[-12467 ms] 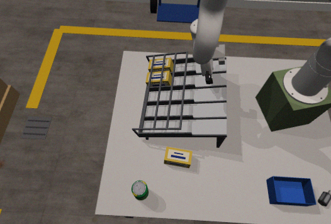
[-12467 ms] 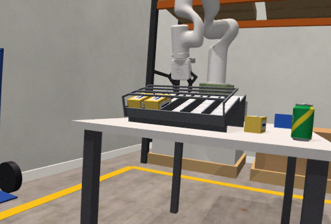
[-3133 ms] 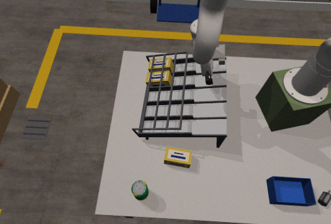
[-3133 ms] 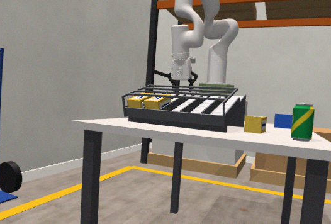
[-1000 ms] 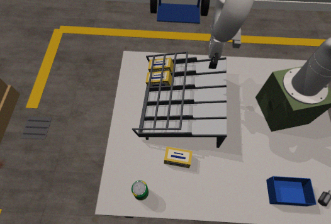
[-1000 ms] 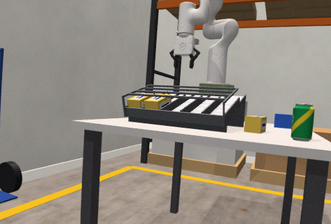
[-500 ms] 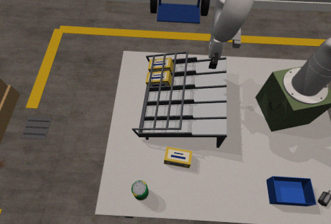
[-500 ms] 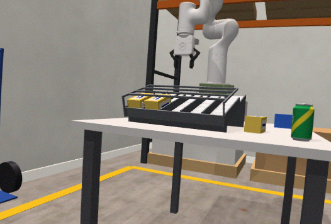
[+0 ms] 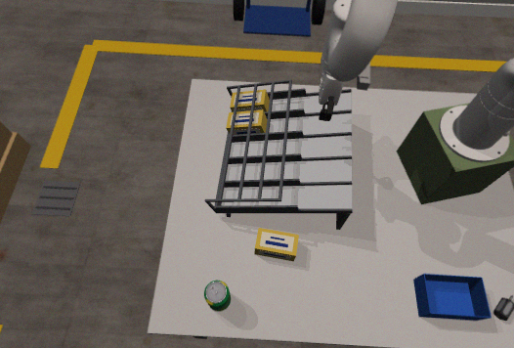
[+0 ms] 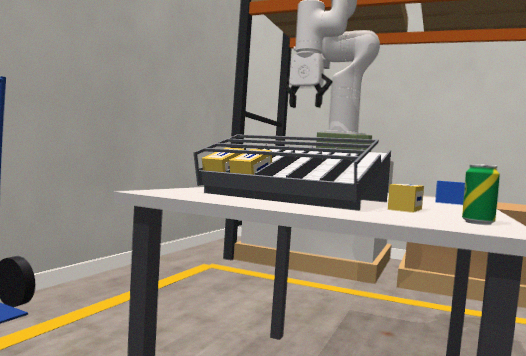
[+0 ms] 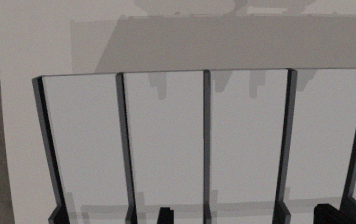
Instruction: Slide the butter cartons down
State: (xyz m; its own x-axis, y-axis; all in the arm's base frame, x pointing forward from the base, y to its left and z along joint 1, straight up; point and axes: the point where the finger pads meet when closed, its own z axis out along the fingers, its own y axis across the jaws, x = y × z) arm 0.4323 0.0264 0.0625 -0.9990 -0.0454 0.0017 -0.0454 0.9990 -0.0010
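A grey shelf with five sloped white lanes stands on the table, thin bars over its lower half. One yellow butter carton sits at the bottom stop of the farthest lane in the top view. A second carton sits at the bottom of the lane beside it. The other three lanes hold no carton. The third carton lies flat on the table beside the shelf's near side. My gripper is open and empty, high above the lanes' upper part.
A green and yellow can stands near the table's corner. A blue bin and a small dark object are at the right in the top view. The arm's green base block stands behind the lanes' upper ends.
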